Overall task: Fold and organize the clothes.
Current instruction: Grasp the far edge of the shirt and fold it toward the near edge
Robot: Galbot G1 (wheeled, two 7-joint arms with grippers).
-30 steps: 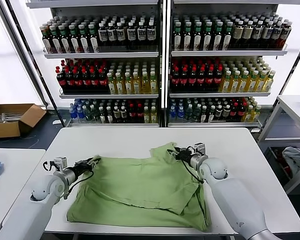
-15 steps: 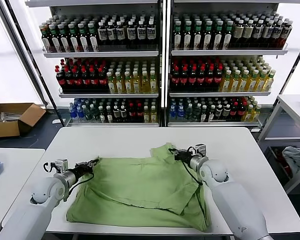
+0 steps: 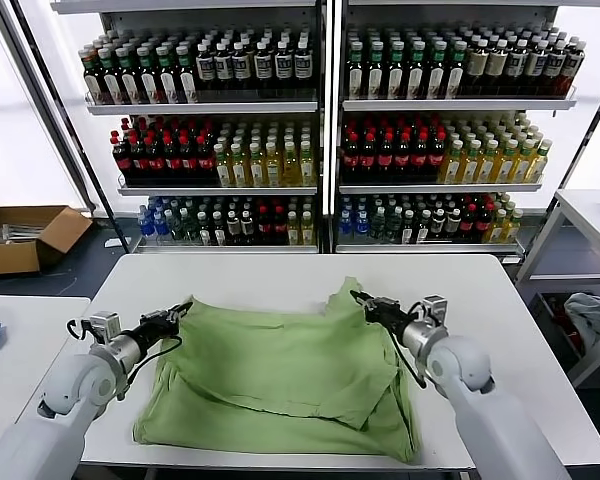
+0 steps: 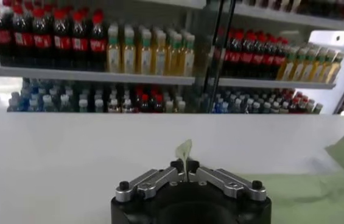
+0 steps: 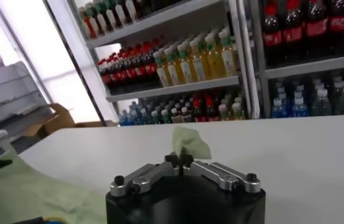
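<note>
While shirt (image 3: 280, 380) lies on table (image 3: 250, 278), bottle labels unreadable; no writing legible.

This looks like a shop mock-up set inside a lab or test room. Directly behind the white rounded worktop (image 3: 280, 275) stand tall grey metal shelves (image 3: 325, 105) packed with rows of dark, red, yellow and green bottled drinks (image 3: 400, 150). Beside the shelves, an open brown cardboard box (image 3: 25, 238) lies on the dark floor.
</note>
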